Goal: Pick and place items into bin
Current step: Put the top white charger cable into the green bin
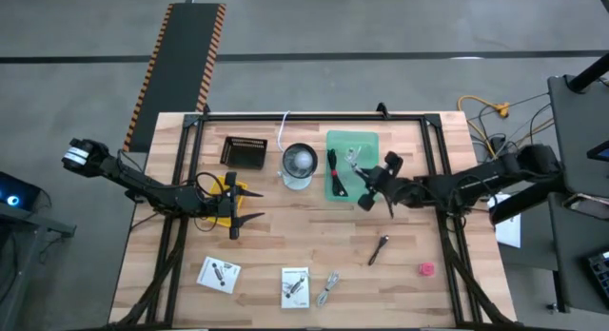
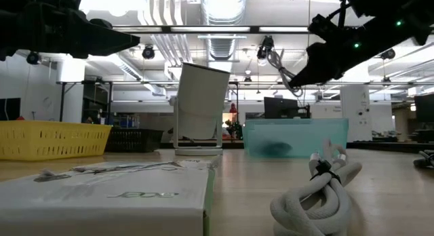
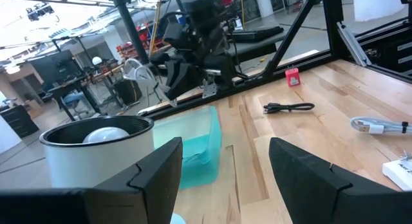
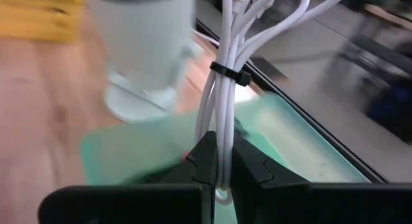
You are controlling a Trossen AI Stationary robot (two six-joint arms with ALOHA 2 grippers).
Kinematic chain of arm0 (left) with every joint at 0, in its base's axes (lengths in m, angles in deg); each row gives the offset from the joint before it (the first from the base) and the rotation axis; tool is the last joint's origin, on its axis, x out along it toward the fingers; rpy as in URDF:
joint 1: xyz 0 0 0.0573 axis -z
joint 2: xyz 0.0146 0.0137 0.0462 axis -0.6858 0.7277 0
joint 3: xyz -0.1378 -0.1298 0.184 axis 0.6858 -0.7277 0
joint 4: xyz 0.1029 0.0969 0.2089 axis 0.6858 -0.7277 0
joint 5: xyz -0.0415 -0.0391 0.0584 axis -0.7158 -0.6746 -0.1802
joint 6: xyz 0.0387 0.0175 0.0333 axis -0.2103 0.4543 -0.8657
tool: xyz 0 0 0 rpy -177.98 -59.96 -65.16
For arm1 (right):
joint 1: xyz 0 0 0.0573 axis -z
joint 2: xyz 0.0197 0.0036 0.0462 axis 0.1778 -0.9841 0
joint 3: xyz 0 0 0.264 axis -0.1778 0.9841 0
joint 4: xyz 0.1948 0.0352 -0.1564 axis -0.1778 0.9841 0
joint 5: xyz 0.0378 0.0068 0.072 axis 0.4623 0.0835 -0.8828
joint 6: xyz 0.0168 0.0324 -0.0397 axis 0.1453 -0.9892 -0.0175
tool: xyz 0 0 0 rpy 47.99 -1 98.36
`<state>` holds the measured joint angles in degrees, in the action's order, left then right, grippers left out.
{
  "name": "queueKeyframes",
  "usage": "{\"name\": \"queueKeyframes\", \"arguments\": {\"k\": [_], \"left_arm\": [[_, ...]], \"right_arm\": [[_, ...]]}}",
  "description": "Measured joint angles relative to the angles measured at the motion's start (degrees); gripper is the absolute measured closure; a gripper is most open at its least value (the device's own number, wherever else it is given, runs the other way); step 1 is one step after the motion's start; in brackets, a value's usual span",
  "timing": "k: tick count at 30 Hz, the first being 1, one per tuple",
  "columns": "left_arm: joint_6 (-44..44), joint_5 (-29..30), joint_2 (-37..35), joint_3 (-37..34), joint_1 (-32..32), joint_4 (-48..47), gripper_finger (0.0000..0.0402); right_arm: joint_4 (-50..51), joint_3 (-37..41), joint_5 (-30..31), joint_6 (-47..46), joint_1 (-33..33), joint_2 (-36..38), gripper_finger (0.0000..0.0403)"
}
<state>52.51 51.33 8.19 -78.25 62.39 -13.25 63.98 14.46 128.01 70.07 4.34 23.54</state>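
My right gripper [image 1: 363, 182] reaches in from the table's right and is shut on a white cable bundle [image 4: 225, 69] above the green bin [image 1: 366, 141]. A black-and-red cable [image 1: 335, 169] lies in that bin. My left gripper [image 1: 255, 204] waits open and level at the table's left, with nothing between its fingers. On the wood lie a dark stick-like piece [image 1: 381, 247], a pink-red lump [image 1: 426, 269], a pale coiled cable [image 1: 328, 288] and two white cards [image 1: 219, 274] [image 1: 295, 286]. My right gripper pinches the white cable bundle between its two fingers near one looped end [image 4: 222, 153]. The fingers come from the table's right, slanting a little downward. The bundle, bound by a black tie [image 4: 232, 76], sticks out beyond the fingertips, lifted clear over the green bin.
A white cylinder [image 1: 298, 165] stands just left of the bin, with a black basket [image 1: 245, 152] farther left. A yellow basket [image 2: 51, 140] sits by the left arm. A black frame [image 1: 314, 115] rims the table.
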Motion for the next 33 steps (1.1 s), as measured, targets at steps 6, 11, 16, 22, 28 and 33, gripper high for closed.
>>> {"name": "queueKeyframes", "arguments": {"k": [6,11,16,22,28,33], "left_arm": [[0.0,0.0,0.0,0.0,0.0,0.0,0.0185],[0.0,0.0,0.0,0.0,0.0,0.0,0.0185],[0.0,0.0,0.0,0.0,0.0,0.0,0.0185],[0.0,0.0,0.0,0.0,0.0,0.0,0.0185],[-0.4,0.0,0.0,0.0,0.0,0.0,0.0185],[-0.4,0.0,0.0,-0.1,0.0,0.0,0.0185]], "right_arm": [[-13.0,4.0,-12.0,7.2,4.7,0.0,0.039],[-14.9,5.5,-13.5,8.5,8.9,0.0,0.039],[-19.2,7.7,-13.8,8.5,12.5,-0.2,0.039],[-27.7,11.0,-13.8,6.9,15.4,-0.2,0.039],[-29.8,12.2,-13.8,9.2,16.5,-0.1,0.039],[-29.9,12.1,-15.2,10.1,17.8,-0.1,0.039]]}}
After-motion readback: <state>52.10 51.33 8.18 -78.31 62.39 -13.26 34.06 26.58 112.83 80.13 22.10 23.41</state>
